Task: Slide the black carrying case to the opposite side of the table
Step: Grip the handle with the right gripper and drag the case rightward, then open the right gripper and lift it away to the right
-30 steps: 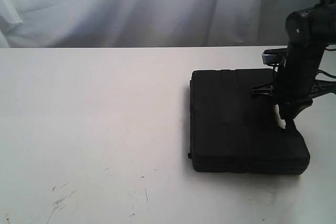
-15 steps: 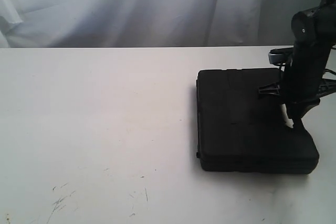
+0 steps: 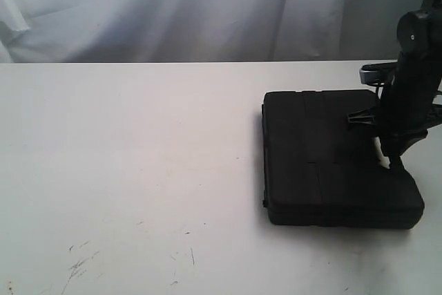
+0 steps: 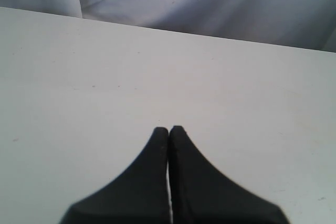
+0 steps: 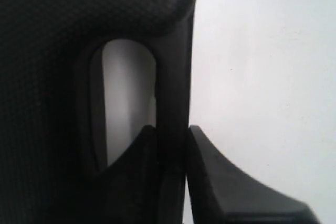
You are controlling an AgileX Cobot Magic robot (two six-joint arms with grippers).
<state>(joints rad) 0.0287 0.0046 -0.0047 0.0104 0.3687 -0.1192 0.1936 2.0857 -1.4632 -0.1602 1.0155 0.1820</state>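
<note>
The black carrying case point(image 3: 331, 157) lies flat on the white table point(image 3: 124, 170), near its right side. My right gripper point(image 3: 392, 164) reaches down at the case's right edge and is shut on the case's handle point(image 5: 173, 77). In the right wrist view one finger sits inside the handle opening and the other outside the bar. My left gripper point(image 4: 168, 129) does not appear in the exterior view. Its wrist view shows it hanging over bare table point(image 4: 105, 77), shut and holding nothing.
A pale curtain point(image 3: 173, 12) hangs behind the table's far edge. Small dark scuff marks point(image 3: 83, 264) dot the tabletop near the front left. The right arm's dark links point(image 3: 414, 81) rise above the case at the right border.
The right gripper has dragged the case to the right by its handle, a short way across the table. The left gripper's view gives no earlier frame.
</note>
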